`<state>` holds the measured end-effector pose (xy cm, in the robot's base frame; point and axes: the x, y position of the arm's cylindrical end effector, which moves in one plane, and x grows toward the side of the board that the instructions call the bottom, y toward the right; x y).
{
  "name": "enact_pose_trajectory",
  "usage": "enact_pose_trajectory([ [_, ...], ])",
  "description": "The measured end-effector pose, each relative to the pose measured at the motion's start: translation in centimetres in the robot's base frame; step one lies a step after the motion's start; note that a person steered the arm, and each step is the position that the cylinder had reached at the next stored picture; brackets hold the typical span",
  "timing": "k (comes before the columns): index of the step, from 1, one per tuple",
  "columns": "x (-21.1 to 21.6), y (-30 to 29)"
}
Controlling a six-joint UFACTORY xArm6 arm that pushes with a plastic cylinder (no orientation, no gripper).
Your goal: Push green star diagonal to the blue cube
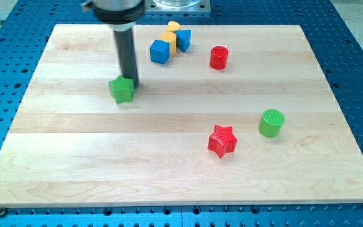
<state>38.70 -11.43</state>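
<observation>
The green star [122, 91] lies on the wooden board [169, 164] in the upper left part. My tip [132, 83] stands at the star's upper right edge, touching it or very nearly. The blue cube [159, 52] sits up and to the right of the star, near the view's top. The dark rod rises from the tip toward the view's top.
A yellow block [171, 31] and a second blue block [183, 40] sit close beside the blue cube on its upper right. A red cylinder [218, 58] stands further right. A red star [222, 140] and a green cylinder [271, 123] lie at the lower right.
</observation>
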Motion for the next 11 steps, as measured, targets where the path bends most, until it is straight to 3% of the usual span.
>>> enact_pose_trajectory([
  [1,5.0,1.9],
  [2,2.1,0.7],
  [3,4.2,-6.6],
  [4,6.5,-0.8],
  [5,7.4,1.0],
  [6,6.7,5.1],
  [7,9.7,7.9],
  [8,6.8,8.1],
  [9,4.6,12.1],
  [11,10.5,8.4],
])
